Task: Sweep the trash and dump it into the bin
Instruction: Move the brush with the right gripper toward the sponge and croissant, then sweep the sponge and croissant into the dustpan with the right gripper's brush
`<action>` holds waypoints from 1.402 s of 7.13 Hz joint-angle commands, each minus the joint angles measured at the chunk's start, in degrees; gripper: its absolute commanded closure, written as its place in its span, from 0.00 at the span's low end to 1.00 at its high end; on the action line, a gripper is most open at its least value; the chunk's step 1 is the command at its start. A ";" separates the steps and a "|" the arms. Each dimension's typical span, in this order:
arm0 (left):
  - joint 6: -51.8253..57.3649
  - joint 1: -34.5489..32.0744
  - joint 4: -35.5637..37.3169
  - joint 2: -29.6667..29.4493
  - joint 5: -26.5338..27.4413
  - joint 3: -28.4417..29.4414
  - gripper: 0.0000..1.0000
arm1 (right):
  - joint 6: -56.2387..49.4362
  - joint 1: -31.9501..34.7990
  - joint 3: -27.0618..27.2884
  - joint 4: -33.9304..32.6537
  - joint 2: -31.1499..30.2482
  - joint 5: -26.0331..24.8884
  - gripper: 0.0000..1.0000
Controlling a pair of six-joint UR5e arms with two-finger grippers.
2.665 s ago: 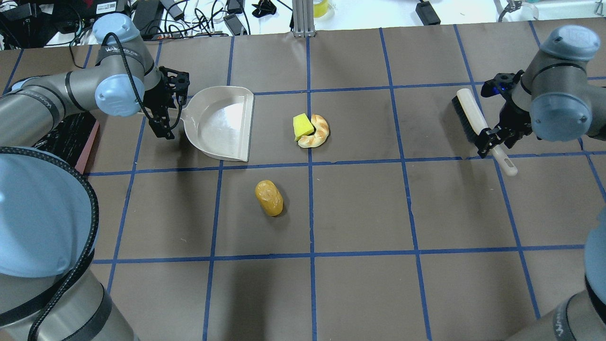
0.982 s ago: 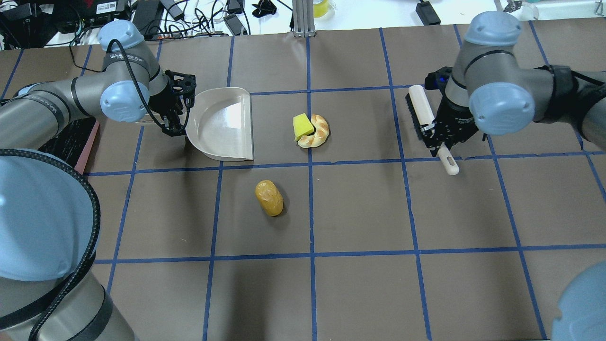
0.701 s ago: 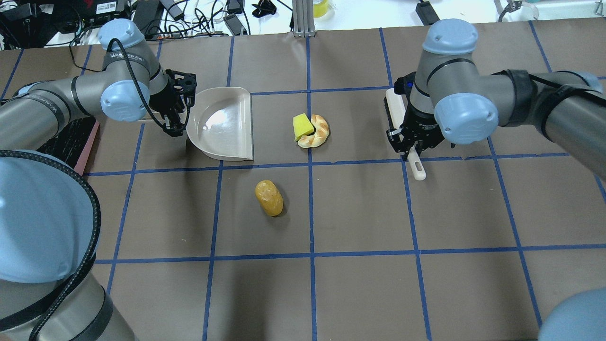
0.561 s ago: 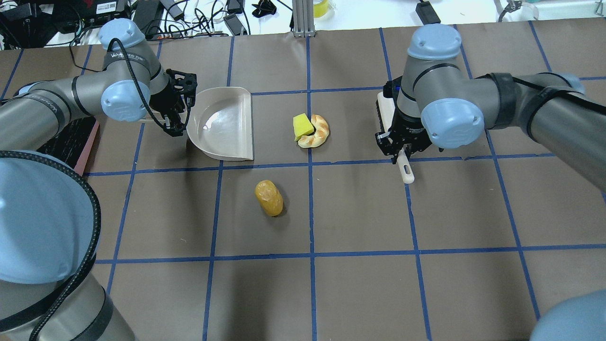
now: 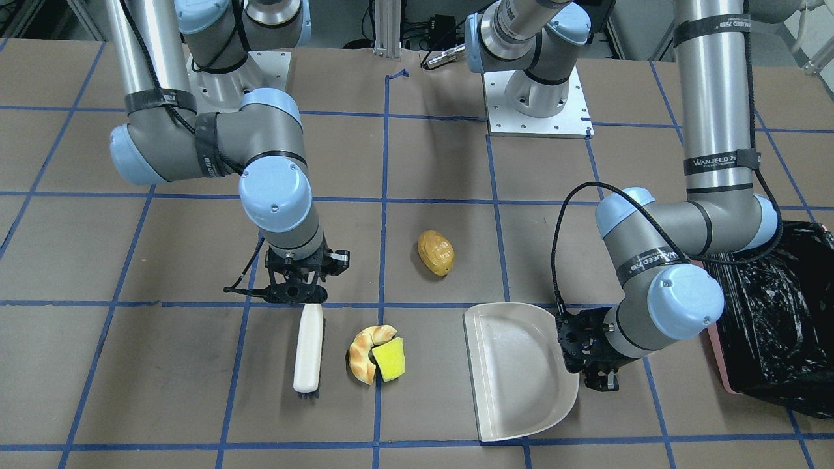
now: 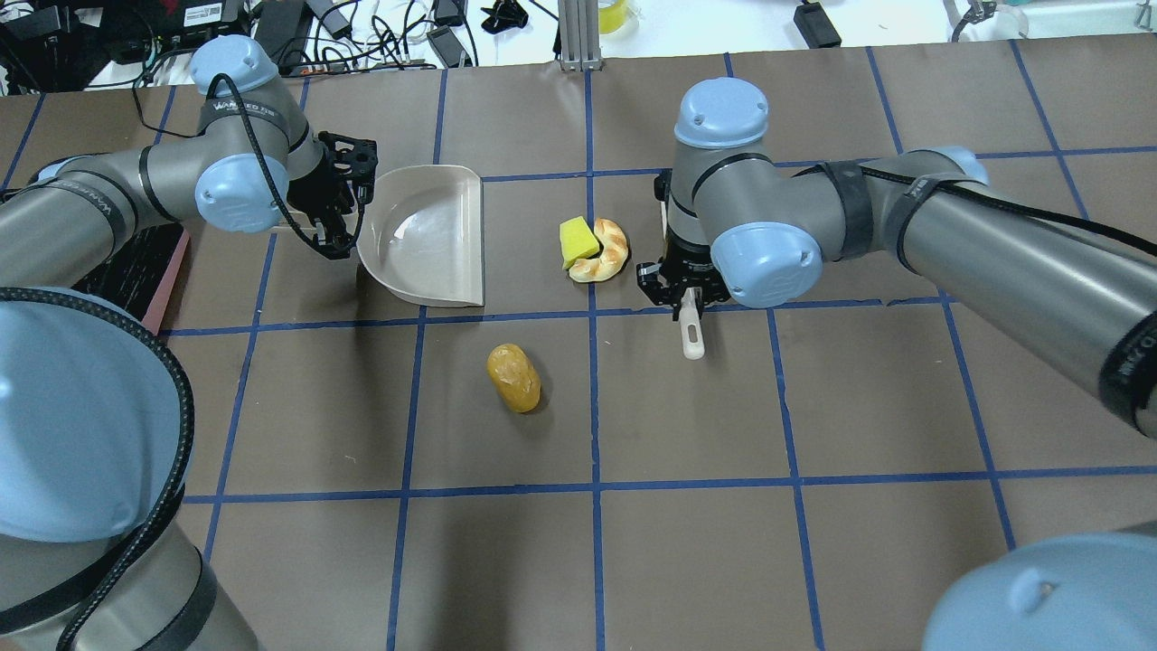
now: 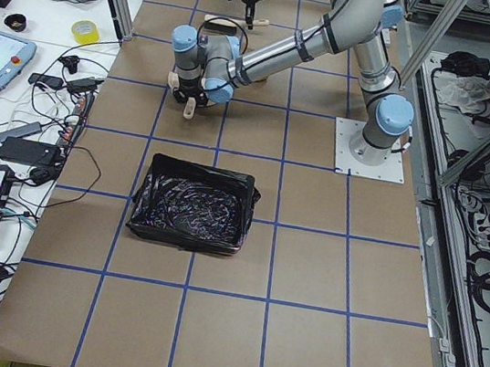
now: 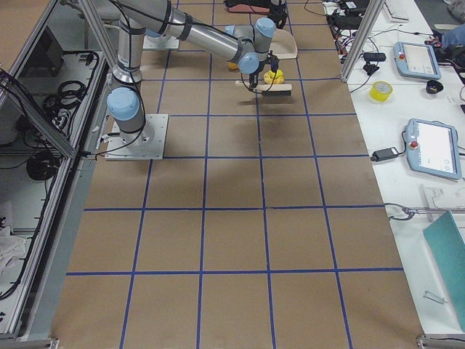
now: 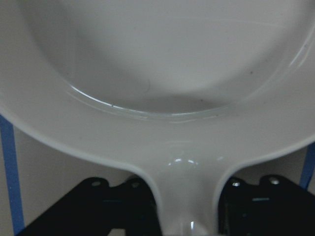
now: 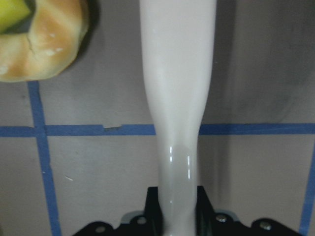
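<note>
In the overhead view's foreground, the potato (image 6: 513, 378) may be missed, lying off the line, while farther out the brush (image 5: 308, 345) clamped in the right gripper (image 6: 684, 296) could knock croissant (image 6: 609, 253) and sponge (image 6: 578, 241) past the dustpan (image 6: 425, 240) clasped by the left gripper (image 6: 330, 231), near the bin (image 5: 775, 319).

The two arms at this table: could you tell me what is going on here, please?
The right gripper holds a brush by its handle, beside the croissant and sponge wedge. The left gripper holds the empty dustpan on their other side, mouth toward them. The potato lies apart, and the bin stands by the left arm.
</note>
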 commanded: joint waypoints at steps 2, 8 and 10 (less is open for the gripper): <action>0.98 0.03 0.19 0.03 0.06 -0.01 1.00 | 7.70 5.51 -7.45 -0.30 6.67 1.02 1.00; 0.90 0.03 0.11 -0.06 -0.03 -0.10 1.00 | 26.24 15.61 -20.54 -0.47 14.77 6.73 1.00; 0.90 0.03 0.19 -0.15 0.06 -0.10 1.00 | 33.09 18.60 -27.03 -0.47 18.98 9.11 1.00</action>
